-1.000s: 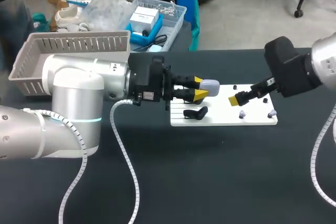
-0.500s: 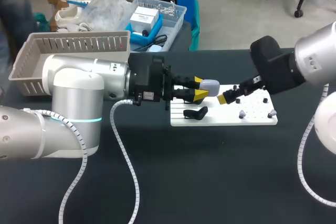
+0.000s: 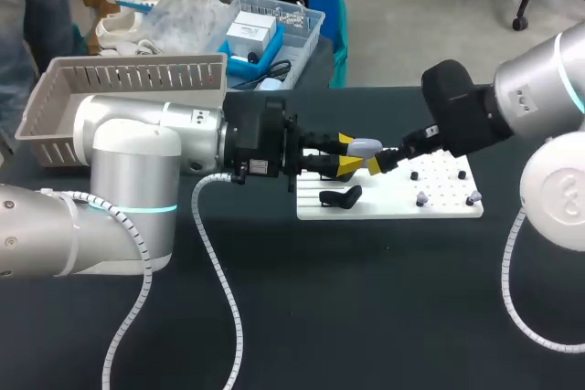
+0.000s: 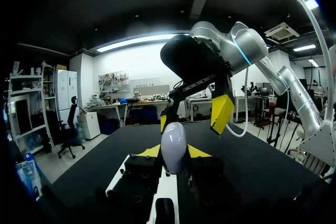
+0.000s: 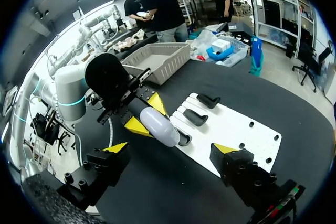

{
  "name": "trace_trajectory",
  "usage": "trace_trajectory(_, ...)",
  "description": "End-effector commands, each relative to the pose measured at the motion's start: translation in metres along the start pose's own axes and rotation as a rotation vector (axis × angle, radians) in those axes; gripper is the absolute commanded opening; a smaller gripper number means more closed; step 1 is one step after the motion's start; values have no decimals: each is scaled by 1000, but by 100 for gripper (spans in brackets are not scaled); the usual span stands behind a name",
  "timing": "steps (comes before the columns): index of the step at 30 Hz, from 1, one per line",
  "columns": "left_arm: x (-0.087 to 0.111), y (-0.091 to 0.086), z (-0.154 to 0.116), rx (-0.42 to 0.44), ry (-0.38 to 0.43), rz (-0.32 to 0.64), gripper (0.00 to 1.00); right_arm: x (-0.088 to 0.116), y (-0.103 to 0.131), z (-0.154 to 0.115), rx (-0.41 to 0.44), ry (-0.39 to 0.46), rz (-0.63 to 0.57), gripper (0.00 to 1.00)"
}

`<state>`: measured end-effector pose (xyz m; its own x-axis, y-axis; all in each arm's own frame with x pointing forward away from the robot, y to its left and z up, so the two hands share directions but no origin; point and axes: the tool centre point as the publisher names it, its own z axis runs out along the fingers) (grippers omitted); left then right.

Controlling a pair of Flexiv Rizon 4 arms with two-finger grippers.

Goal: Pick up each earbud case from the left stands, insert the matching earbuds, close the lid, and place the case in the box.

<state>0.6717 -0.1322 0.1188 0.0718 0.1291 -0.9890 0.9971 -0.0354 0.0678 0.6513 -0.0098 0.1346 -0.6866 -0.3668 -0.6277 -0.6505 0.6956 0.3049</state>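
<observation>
The pale earbud case (image 3: 364, 146) is clamped between the left gripper's (image 3: 347, 156) yellow tips, over the left end of the white board (image 3: 393, 207). At its 3 o'clock the right gripper (image 3: 377, 163) is just beside it, with its fingers spread wide. A black stand (image 3: 340, 196) lies at 7 o'clock and a small earbud (image 3: 421, 198) at 4 o'clock. The grey basket (image 3: 128, 75) is well apart at 10 o'clock.

Your table (image 3: 366, 299) has a black top. A white board (image 3: 443, 205) lies flat right of its middle, with a black stand (image 3: 340, 196) on the board's left part. A grey slatted basket (image 3: 128, 75) sits at the far left corner.
</observation>
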Motion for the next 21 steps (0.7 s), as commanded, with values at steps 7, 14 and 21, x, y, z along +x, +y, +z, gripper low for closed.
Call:
trace_trajectory(7, 1, 0, 1, -1, -1, 1, 0, -2, -13, 7, 5, 6, 32, 100)
trace_trajectory(14, 1, 0, 1, -1, -1, 1, 0, -4, -12, 9, 13, 9, 31, 100)
trace_trajectory(21, 1, 0, 1, -1, -1, 1, 0, -7, -13, 11, 19, 6, 35, 100)
